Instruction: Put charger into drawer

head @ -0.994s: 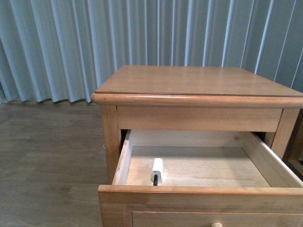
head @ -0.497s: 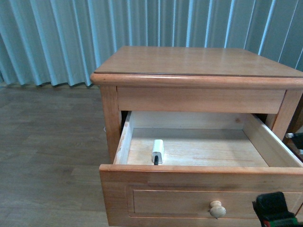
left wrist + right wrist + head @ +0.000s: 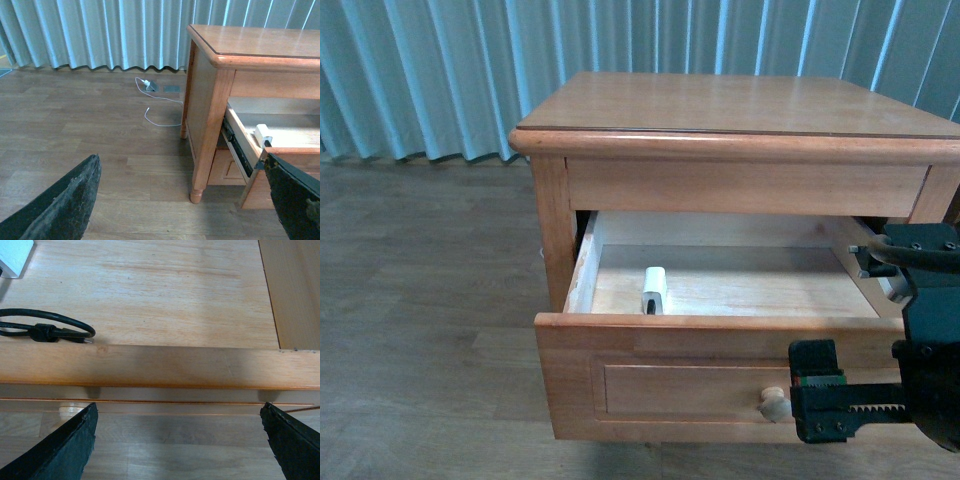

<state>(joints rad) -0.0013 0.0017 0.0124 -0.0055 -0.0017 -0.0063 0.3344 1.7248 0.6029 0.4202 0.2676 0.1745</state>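
The drawer stands pulled out of the nightstand, with its round knob on the front. The charger, a white block, lies inside near the front left; it also shows in the left wrist view. In the right wrist view its white block and tied black cable lie on the drawer floor behind the front rail. My right gripper is open and empty, in front of the drawer's front, at the right. My left gripper is open and empty, over the floor left of the nightstand.
The nightstand top overhangs the drawer. A lower drawer sits beneath it. A thin white cable lies on the wooden floor by a floor socket. Pale curtains hang behind.
The view has dropped, so the drawer front and knob now show, partly behind my right gripper. My right arm has come up into view at the lower right. The charger has stayed in the drawer.
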